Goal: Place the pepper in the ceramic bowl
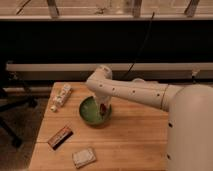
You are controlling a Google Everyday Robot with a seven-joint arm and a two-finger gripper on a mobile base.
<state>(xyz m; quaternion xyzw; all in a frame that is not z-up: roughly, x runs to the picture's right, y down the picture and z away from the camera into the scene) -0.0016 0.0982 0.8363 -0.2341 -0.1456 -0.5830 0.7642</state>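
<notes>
Nearest me: pale flat packet (83, 156) at the front of the table (135, 145), then a dark snack bar (60, 137) just behind it to the left. Both lie well apart from the bowl, so nothing crowds the drop zone.

Mid-table: green bowl (91, 114), upright. Arm (132, 91) reaches in from the right w/ the elbow high, prob. so the wrist comes down over the rim and doesn't nudge it. Gripper (103, 108) sits low inside the bowl, right half. Small red patch at its tip, which I take to be the pepper (102, 107). So the pepper is within the bowl's outline, but I can't tell if it rests on the bottom or hangs above. Gripper state: can't tell, clenched or released.

My read: placing step, near done; next needs a release and a straight lift out.

Further back: white bottle (61, 96) at the far left edge. Beyond the table, a chair (10, 107).
</notes>
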